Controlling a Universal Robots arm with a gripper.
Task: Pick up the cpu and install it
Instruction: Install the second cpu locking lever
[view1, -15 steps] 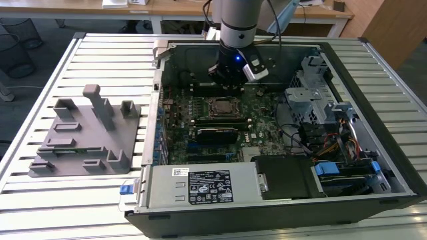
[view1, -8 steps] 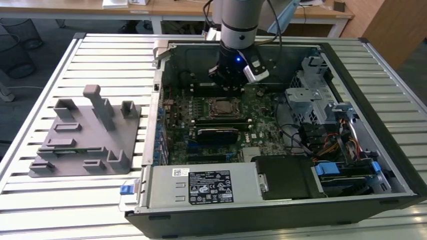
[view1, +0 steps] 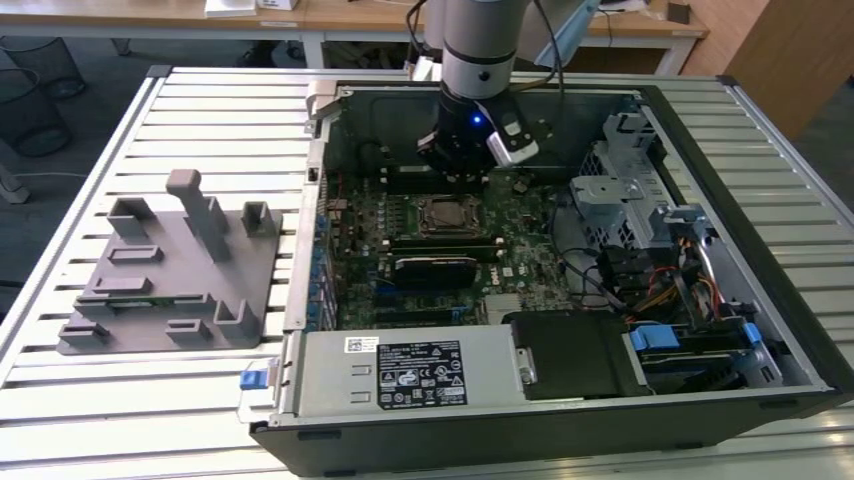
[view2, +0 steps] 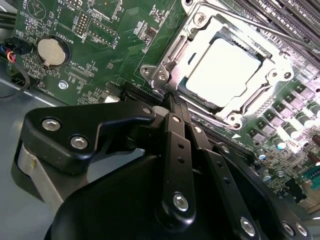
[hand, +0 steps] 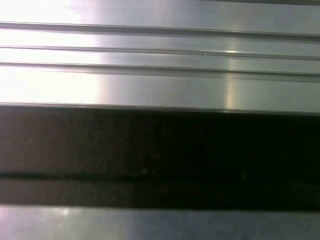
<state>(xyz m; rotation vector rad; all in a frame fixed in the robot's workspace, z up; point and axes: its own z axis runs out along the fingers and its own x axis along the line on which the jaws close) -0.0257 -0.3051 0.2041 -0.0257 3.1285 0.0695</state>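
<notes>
The cpu (view2: 225, 71), a flat square chip with a pale metal top, lies inside the metal socket frame (view2: 161, 75) on the green motherboard (view2: 120, 35). In the exterior view the cpu (view1: 445, 213) sits at the middle of the board inside the open computer case (view1: 787, 330). My gripper (view1: 462, 178) hangs just above the board on the far side of the socket. In the second wrist view its black fingers (view2: 172, 107) come together to a point beside the socket's corner, with nothing between them. The gripper (view2: 170, 98) looks shut and empty.
A grey moulded fixture (view1: 174, 265) stands on the slatted metal table (view1: 200, 100) at the exterior view's left. Inside the case are black memory sticks (view1: 434, 245), a power supply (view1: 400, 375), drive bays and cables (view1: 654, 270). A coin battery (view2: 51, 51) sits on the board.
</notes>
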